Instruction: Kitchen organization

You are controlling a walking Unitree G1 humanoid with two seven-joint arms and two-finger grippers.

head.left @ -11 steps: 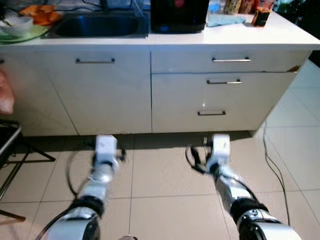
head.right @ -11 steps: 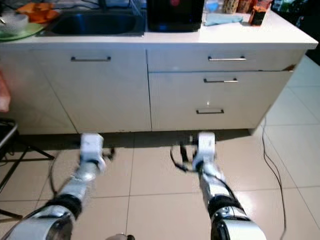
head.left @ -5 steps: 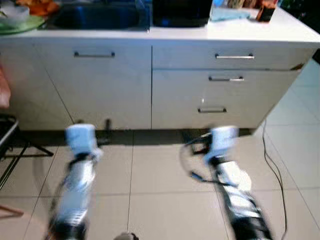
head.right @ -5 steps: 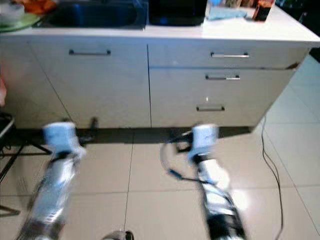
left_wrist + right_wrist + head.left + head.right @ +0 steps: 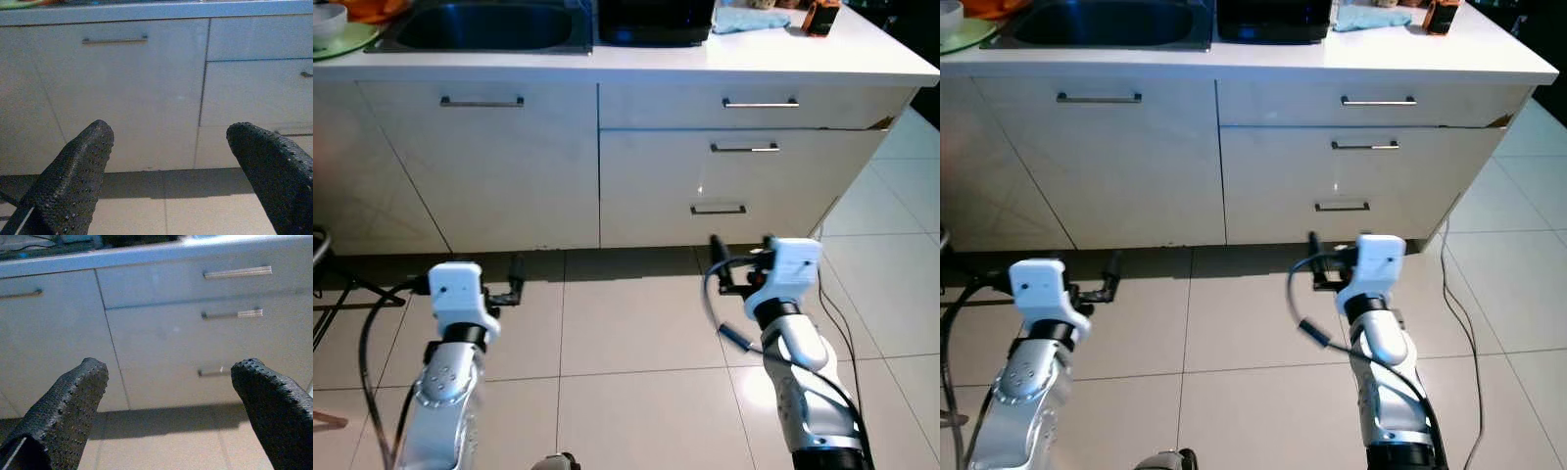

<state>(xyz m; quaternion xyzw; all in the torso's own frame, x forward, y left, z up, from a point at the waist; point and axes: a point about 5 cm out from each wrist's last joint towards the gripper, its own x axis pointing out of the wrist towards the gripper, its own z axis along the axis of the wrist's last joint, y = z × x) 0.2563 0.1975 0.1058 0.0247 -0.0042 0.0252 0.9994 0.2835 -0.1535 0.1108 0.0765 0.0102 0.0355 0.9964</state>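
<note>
Both claws hang wide apart and hold nothing: the left claw [image 5: 166, 166] faces the cupboard door [image 5: 499, 162], the right claw [image 5: 171, 406] faces the drawers [image 5: 744, 162].

Head eyes look down at cabinets [image 5: 597, 166]; both wrist cameras face them low, closer.

Two silver robot arms with white wrist housings and black fingers.

The left arm [image 5: 445, 387] and the right arm [image 5: 803, 377] are showing rounded, glossy silver shells, each ending in a boxy white wrist housing [image 5: 460, 291] set above a black joint collar. Black cables [image 5: 713, 304] are looping loosely beside both forearms. Each gripper is carrying two long black fingers; in the wrist views the finger pads [image 5: 73, 178] are showing a dense pattern of small raised dots.
</note>
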